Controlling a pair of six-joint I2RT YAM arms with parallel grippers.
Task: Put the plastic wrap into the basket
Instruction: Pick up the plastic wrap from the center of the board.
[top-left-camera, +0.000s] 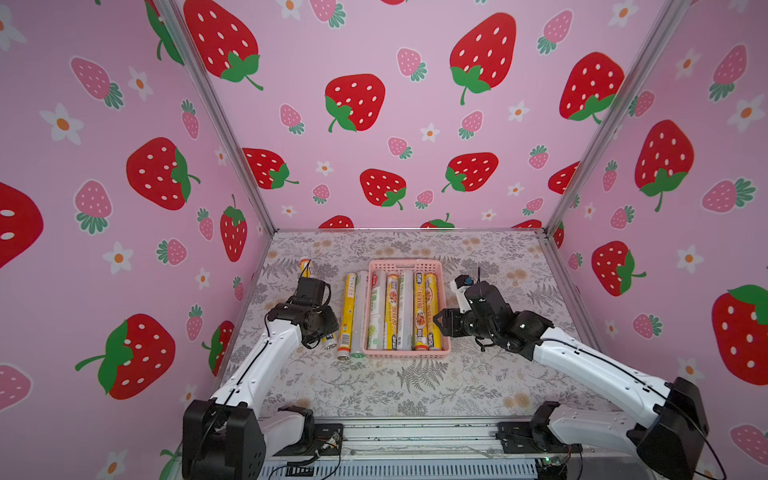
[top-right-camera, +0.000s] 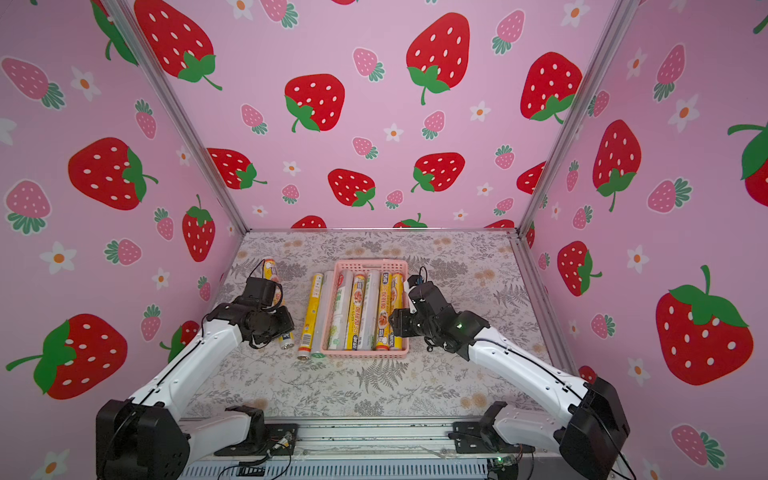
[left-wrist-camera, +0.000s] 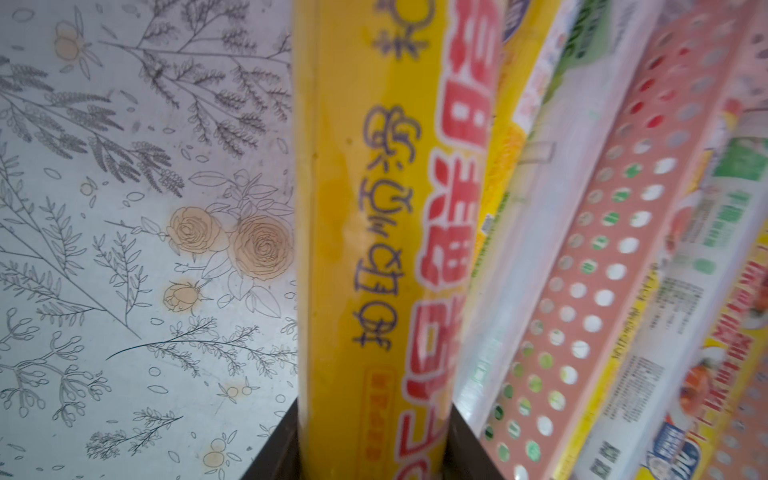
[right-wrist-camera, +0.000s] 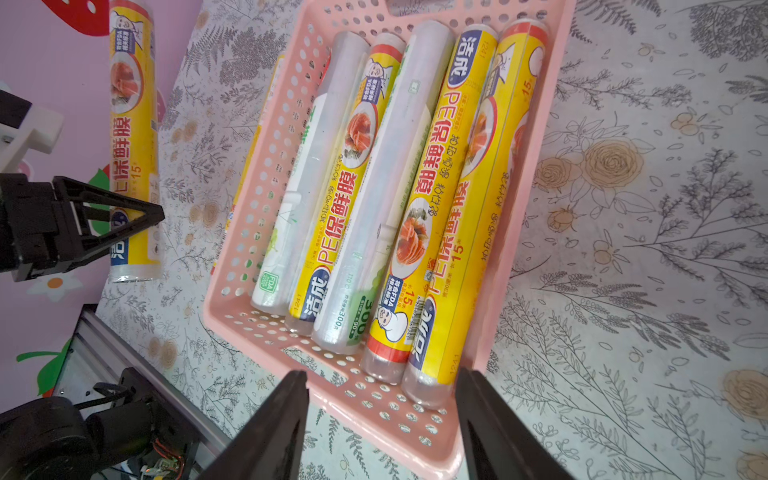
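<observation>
- The left gripper (left-wrist-camera: 374, 428) is clamped on one yellow roll (left-wrist-camera: 374, 208) near the table's (top-left-camera: 415, 386) left edge.
- The right gripper (right-wrist-camera: 382, 374), jaws apart and holding nothing, hangs at the basket's (top-left-camera: 407, 354) right rim.
- Inside the basket lie five rolls (top-left-camera: 405, 309); two rolls (top-left-camera: 348, 311) lie side by side just left of it.

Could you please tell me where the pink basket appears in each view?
In a top view: basket just below picture centre.
In a top view: the same.
Left wrist: its perforated wall, beyond two loose rolls.
Right wrist: whole, holding five rolls.
Shared landmark: yellow roll lying farthest from the basket.
</observation>
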